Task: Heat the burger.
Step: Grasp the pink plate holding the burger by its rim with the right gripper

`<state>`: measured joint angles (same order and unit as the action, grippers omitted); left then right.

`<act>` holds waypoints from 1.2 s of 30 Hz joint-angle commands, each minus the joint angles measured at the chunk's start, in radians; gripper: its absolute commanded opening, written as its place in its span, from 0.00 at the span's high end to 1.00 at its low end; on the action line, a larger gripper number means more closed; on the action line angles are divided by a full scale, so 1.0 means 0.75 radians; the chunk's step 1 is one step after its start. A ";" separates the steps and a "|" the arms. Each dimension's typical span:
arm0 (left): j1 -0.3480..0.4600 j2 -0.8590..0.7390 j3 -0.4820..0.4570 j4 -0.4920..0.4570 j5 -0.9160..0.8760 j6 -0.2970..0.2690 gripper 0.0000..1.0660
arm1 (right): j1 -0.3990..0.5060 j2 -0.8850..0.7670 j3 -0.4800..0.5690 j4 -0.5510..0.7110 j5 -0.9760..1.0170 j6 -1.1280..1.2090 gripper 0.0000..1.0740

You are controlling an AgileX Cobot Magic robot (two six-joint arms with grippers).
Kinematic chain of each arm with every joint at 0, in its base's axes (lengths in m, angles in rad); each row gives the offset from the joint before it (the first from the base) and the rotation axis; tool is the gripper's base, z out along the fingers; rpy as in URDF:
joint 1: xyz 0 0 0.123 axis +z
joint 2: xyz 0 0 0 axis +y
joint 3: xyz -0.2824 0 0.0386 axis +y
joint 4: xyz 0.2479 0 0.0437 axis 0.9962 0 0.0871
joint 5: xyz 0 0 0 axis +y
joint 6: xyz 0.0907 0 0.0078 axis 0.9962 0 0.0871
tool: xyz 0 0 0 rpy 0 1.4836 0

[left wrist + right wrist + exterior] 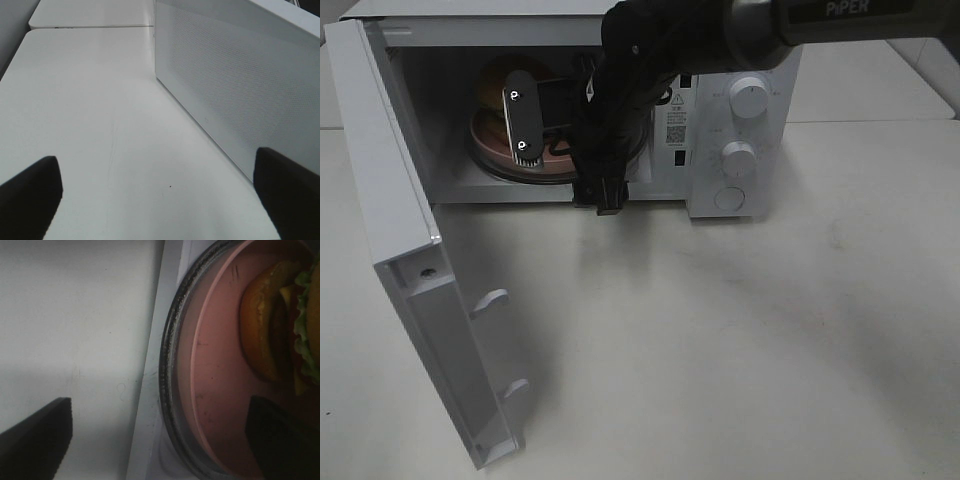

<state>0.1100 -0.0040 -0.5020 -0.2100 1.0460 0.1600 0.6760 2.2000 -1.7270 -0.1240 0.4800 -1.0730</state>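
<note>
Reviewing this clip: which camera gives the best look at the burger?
The right wrist view: the burger fills its edge, on the pink plate, with bun, lettuce and cheese visible. In the exterior high view the arm hides most of it inside the microwave. The left wrist view shows none of it.

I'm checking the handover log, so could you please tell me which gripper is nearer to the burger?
The right. The right gripper reaches into the open microwave, open right beside the burger on the pink plate. The left gripper hovers over bare table outside the microwave.
</note>
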 commanded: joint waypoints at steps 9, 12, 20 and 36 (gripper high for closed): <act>0.004 -0.028 0.005 -0.008 -0.009 -0.005 0.08 | 0.000 0.201 -0.288 -0.003 0.175 0.085 0.20; 0.004 -0.028 0.005 -0.008 -0.009 -0.005 0.08 | -0.013 0.261 -0.387 0.011 0.224 0.089 0.20; 0.004 -0.028 0.005 -0.008 -0.009 -0.005 0.08 | -0.047 0.309 -0.441 0.067 0.259 0.092 0.29; 0.004 -0.028 0.005 -0.008 -0.009 -0.005 0.08 | -0.059 0.308 -0.444 0.203 0.339 0.013 1.00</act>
<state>0.1100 -0.0040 -0.5020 -0.2100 1.0460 0.1600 0.6340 2.4320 -2.0630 -0.0080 0.6780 -1.0350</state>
